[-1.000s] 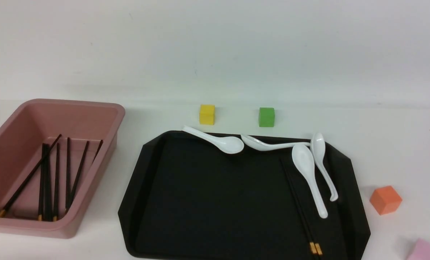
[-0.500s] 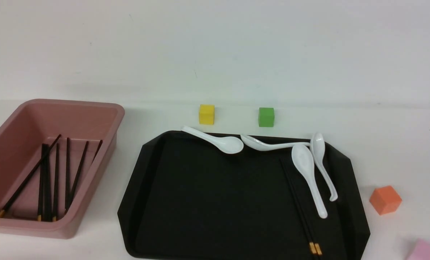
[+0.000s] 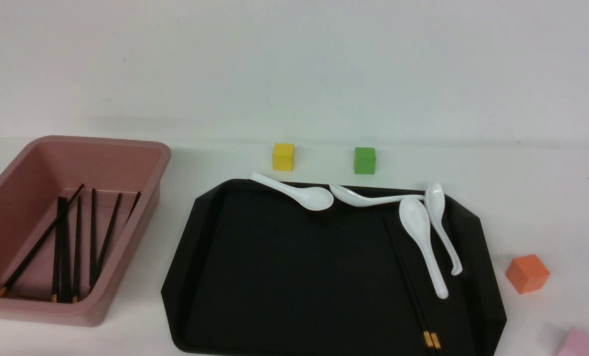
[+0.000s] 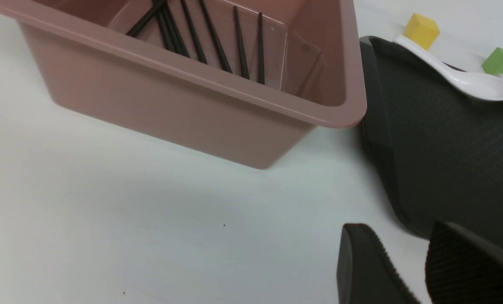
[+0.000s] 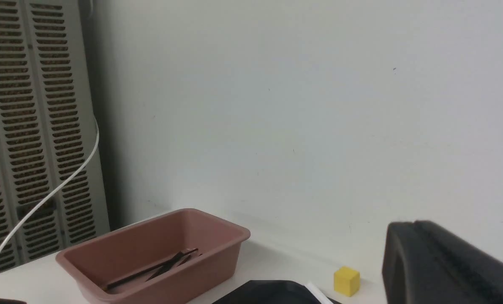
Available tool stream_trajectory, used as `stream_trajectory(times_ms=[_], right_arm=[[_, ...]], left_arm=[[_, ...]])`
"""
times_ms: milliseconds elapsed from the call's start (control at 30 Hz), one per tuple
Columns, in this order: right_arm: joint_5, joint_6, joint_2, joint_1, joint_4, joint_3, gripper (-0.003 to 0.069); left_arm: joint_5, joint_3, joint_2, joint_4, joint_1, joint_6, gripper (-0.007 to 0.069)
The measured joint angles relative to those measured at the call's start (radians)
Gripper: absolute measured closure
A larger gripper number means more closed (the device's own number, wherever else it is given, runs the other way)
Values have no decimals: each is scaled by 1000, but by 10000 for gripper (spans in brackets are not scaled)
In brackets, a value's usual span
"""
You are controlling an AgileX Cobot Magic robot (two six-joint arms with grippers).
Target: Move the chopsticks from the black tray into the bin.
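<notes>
I read left gripper (image 4: 403,231) parted, right gripper (image 5: 416,236) clenched, both holding nothing. Ahead of the left: bin (image 4: 200,76) with several chopsticks (image 4: 215,40). Black tray (image 4: 437,139) beside its fingertips carries two more.

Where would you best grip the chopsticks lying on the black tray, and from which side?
Probably grip the chopsticks just beyond their gold bands, coming straight down, jaws closing across the pair. They lie flat and together on the black tray, and that end is clear of the white spoon.

Table (image 3: 521,198) w/ bin (image 3: 101,141), tray (image 3: 190,257), cubes (image 3: 283,156)
</notes>
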Motion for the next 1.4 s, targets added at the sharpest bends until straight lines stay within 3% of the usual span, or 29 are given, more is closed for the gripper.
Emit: stream_trajectory(times_ms=[800, 867, 1167, 1400], right_arm=[[9, 0, -31, -25, -28, 28, 622], [9, 0, -39, -65, -28, 58, 620], [28, 0, -56, -447, -28, 324, 608], [39, 0, -128, -556, -28, 470, 599]], left_arm=[[0, 0, 0, 0, 0, 0, 386], [0, 0, 0, 0, 0, 0, 386], [0, 0, 0, 0, 0, 0, 386], [0, 0, 0, 0, 0, 0, 386]])
